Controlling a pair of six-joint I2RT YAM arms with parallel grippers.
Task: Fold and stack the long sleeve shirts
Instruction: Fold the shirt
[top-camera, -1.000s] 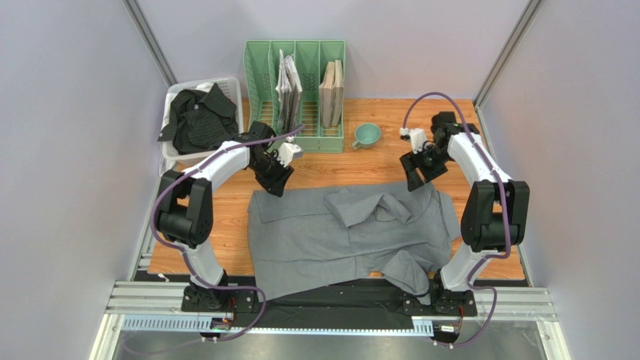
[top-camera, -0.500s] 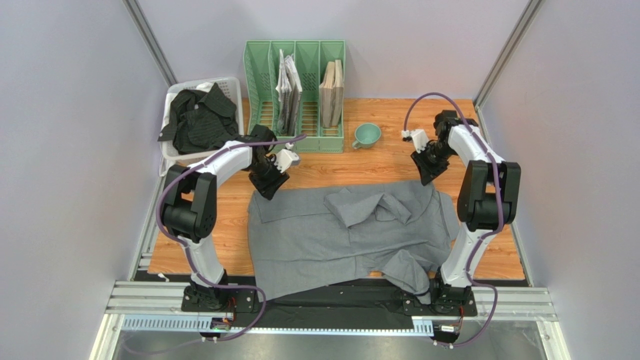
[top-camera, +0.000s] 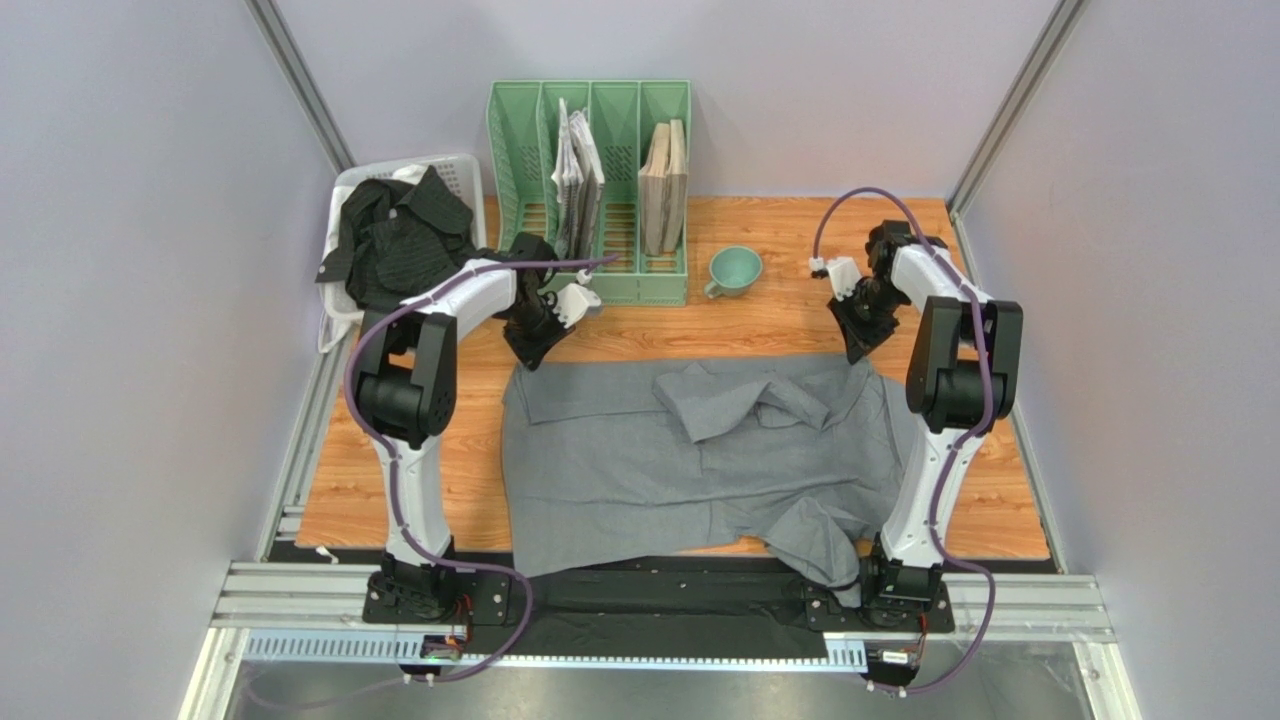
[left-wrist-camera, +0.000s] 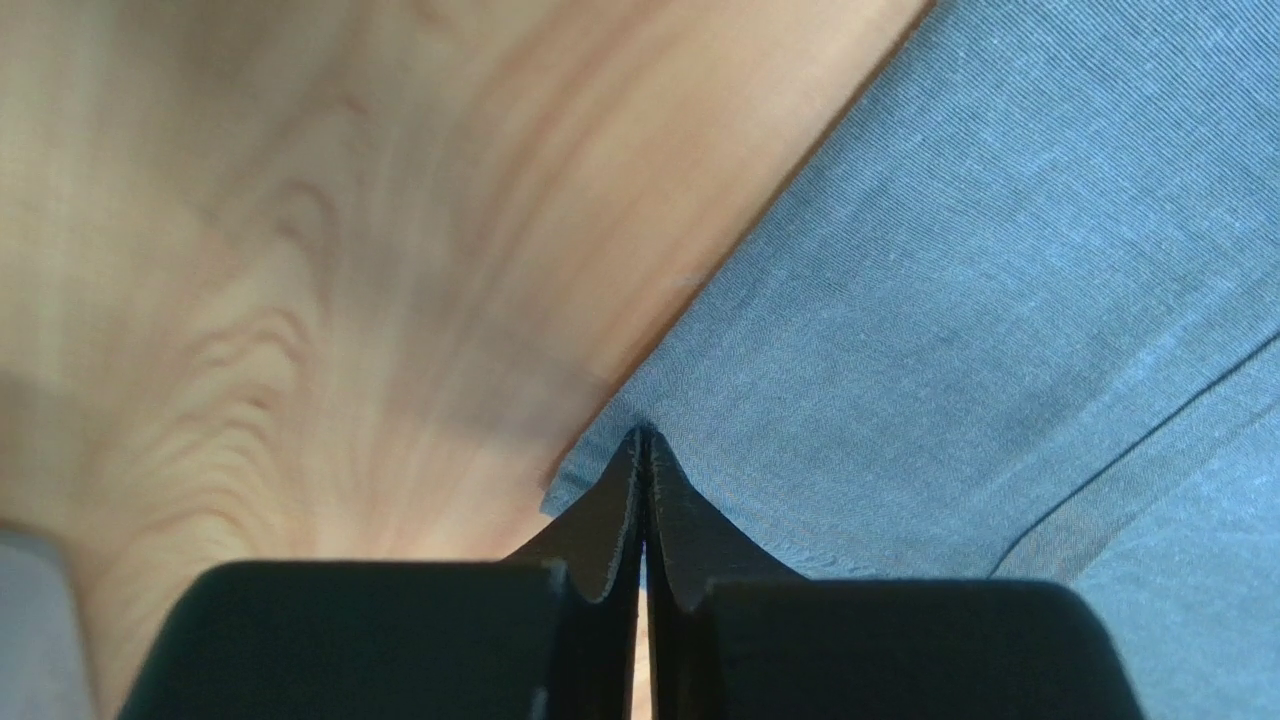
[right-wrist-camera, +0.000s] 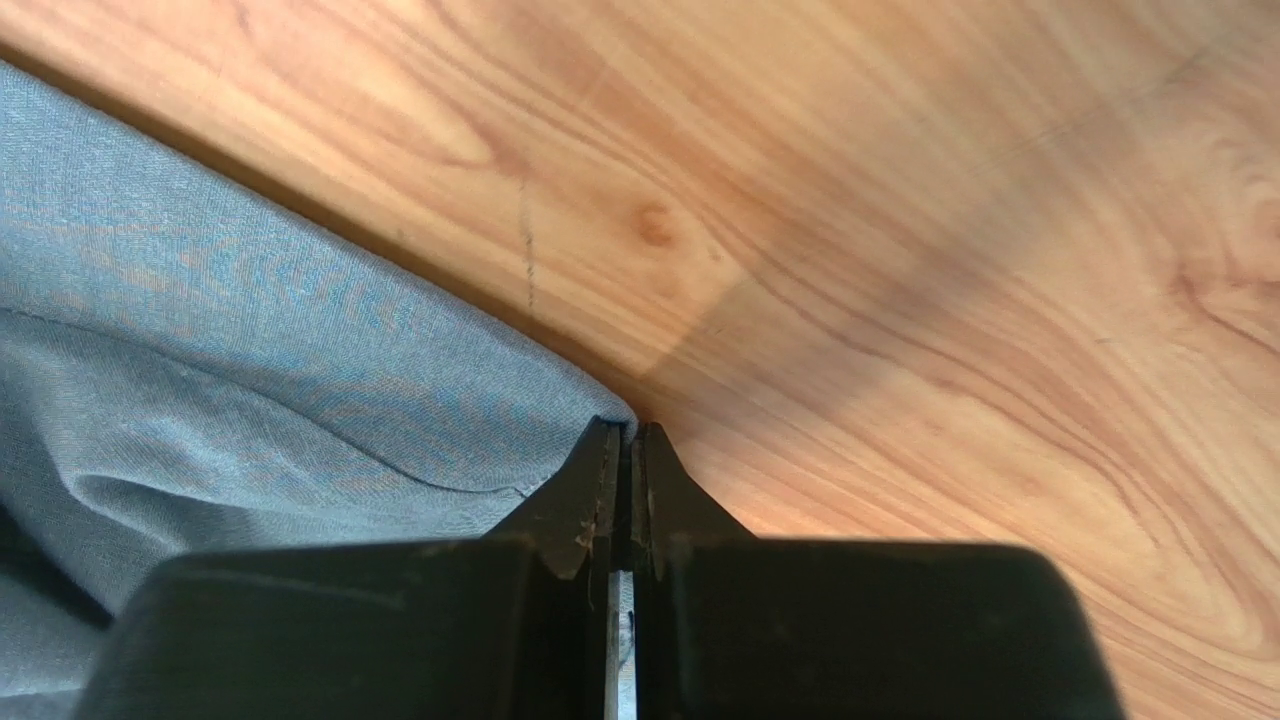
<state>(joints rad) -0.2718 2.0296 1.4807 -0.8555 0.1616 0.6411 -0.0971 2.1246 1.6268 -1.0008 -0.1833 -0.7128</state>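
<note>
Grey shirt (top-camera: 631, 465) spread flat, sleeve folded across.

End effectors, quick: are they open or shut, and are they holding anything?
Left end effector: closed, pinching a far corner of the grey shirt.
Right end effector: closed, pinching the other far corner of the grey shirt.

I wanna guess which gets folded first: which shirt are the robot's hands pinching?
The plain grey shirt spread on the table: left gripper and right gripper pinch its far corners. The black shirt sits bunched in the basket.
</note>
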